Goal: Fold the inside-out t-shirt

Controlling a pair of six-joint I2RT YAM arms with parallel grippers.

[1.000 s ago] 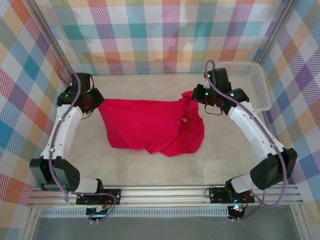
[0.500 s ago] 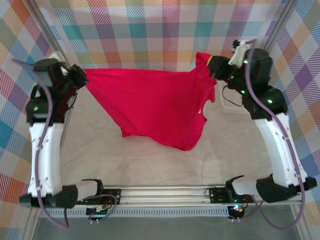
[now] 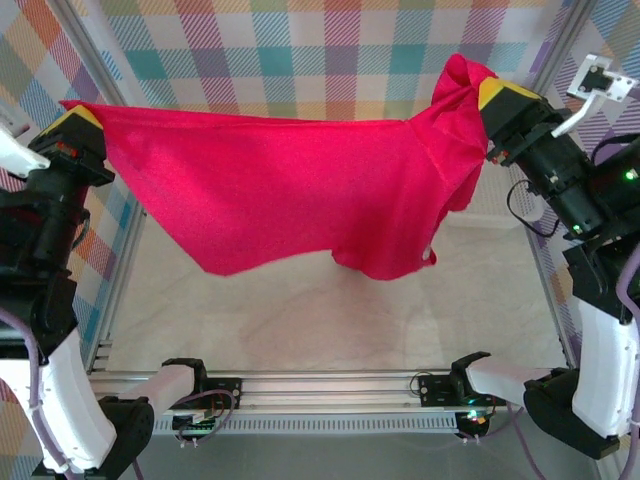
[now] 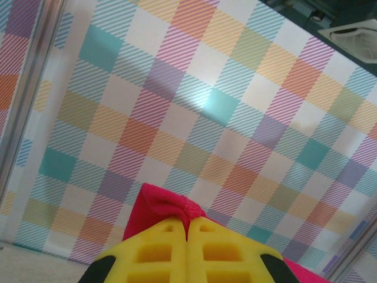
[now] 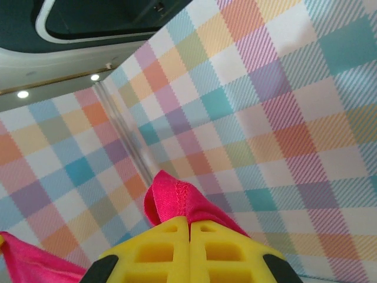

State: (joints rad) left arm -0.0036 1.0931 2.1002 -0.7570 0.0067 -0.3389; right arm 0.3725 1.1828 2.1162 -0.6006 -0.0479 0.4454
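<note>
text: none legible | labels: none | brands: none | numbers: none

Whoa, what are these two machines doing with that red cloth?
Two robot arms are holding a red t-shirt spread out in the air between them. The left gripper is shut on one end of it and the right gripper is shut on the other. The shirt hangs like a banner and appears to be off the table below. No fold has been made yet.
</note>
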